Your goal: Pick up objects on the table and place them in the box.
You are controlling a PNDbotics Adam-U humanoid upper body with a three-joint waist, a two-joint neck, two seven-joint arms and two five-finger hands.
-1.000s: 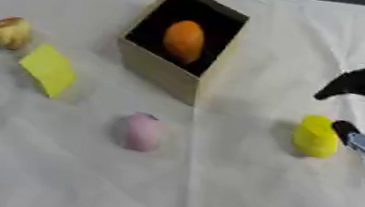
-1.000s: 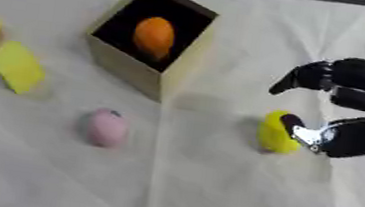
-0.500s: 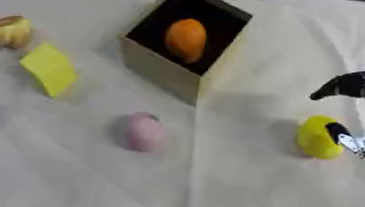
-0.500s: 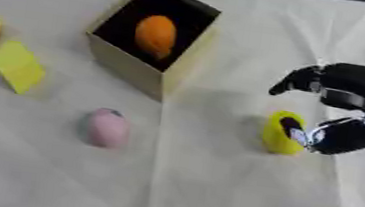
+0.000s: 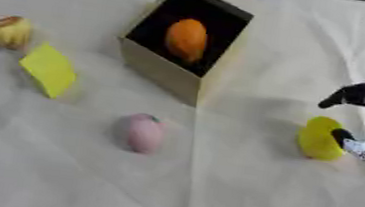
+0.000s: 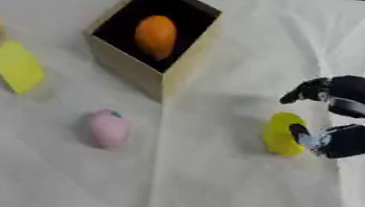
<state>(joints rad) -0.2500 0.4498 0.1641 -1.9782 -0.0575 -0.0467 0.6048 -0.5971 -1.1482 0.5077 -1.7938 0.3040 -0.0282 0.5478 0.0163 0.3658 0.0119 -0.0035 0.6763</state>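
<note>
1. At the far left of the table (image 5: 52, 179) lies a small rounded yellow-brown object (image 5: 7, 31), and just beside it, nearer the camera, a flat yellow block (image 5: 49, 69); neither is being handled.

2. Further right, a pink rounded object (image 5: 143, 132) lies alone on the cloth, well apart from the hand.

3. Behind it stands the box (image 5: 165, 70), set askew to the table edge, with an orange object (image 5: 186, 39) already inside (so at least one item looks done).

4. To the right of the box, well clear of it, lies the yellow object (image 6: 282, 134), the piece now being picked up.

5. The right hand (image 6: 353, 117) has come in from the right edge with its fingers spread: one dark finger reaches over above the yellow object, and the thumb (image 6: 305, 137) touches or nearly touches its right side. It grasps nothing yet. The left hand shows in neither view.

6. To do this step well, I judge the hand should slide further left so the object sits deep between thumb and fingers before they curl, since a rounded piece may roll away if only pinched at its edge. Lift it straight up, then carry it high enough to clear the box's near wall.
</note>
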